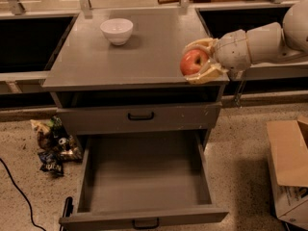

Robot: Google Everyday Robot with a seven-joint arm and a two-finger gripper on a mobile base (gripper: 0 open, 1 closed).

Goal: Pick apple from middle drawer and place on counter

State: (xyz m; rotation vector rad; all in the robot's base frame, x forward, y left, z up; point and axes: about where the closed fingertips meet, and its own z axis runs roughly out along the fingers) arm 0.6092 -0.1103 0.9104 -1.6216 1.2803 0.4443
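A white bowl (117, 30) sits near the back-left corner of the counter (144, 57); below its front edge the middle drawer (144, 186) stands open. At the front-right corner the gripper (192, 63) clasps the apple (193, 61) over the slab: placing step, so next lower and release

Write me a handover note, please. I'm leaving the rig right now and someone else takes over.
Hand: shut on the apple, reaching in from the right at the front right corner of the counter.
Middle drawer: pulled open, nothing in it.
A white bowl sits at the counter's back left.
Done: apple taken out of the drawer and brought up to the counter.
Left: set it down and let go. I cannot tell if it touches the surface yet.
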